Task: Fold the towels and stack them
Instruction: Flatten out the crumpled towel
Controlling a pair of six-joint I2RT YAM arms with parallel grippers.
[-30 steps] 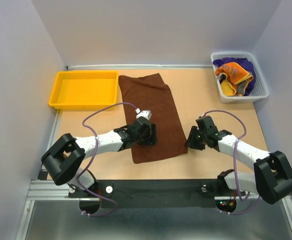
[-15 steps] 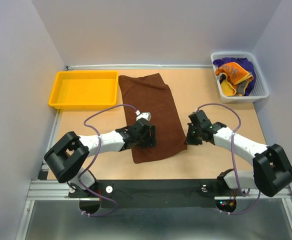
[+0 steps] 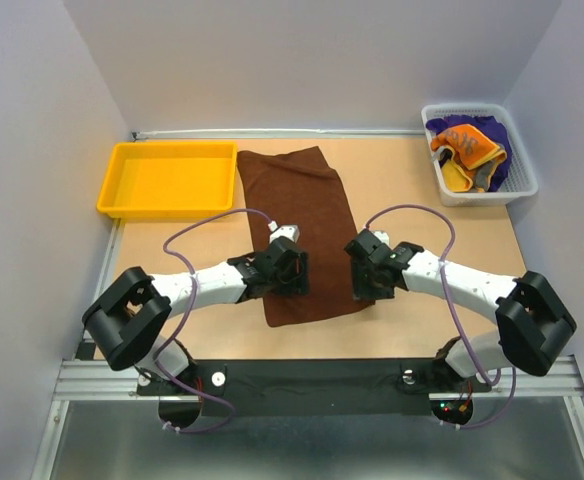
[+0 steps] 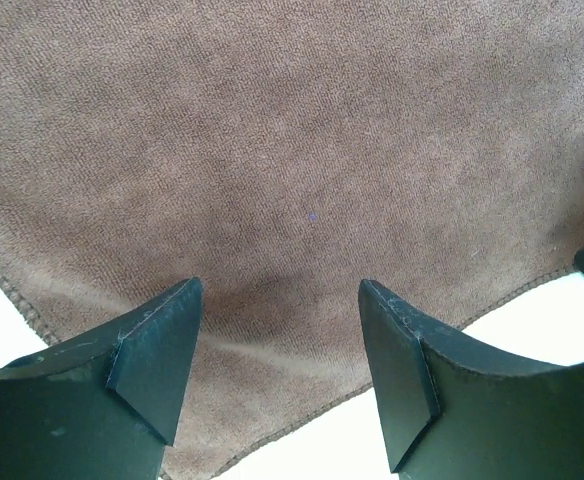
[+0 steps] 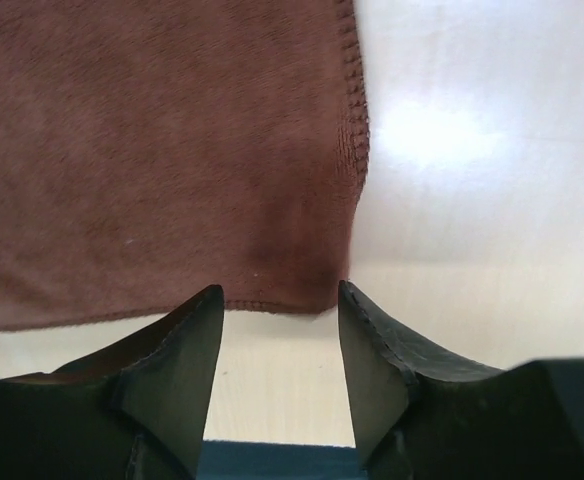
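Wooden bench (image 3: 422,210) carried brown towel (image 3: 307,215), spread flat, yellow tray (image 3: 162,180) just left of it. Left claw (image 4: 282,330) stood with jaws apart over towel's near left part. Right claw (image 5: 280,300) stood with jaws apart at towel's near right corner; nothing gripped. Cloth judged light, limp, grippy; pinch hem at near corners.

Tan wooden desk (image 3: 412,200) carrying three items, dark brown towel (image 3: 307,200) lying flat and spread lengthwise at centre, yellow tray (image 3: 167,148) sitting far left just beside the towel's far corner, white mesh basket (image 3: 472,197) standing in far right corner.
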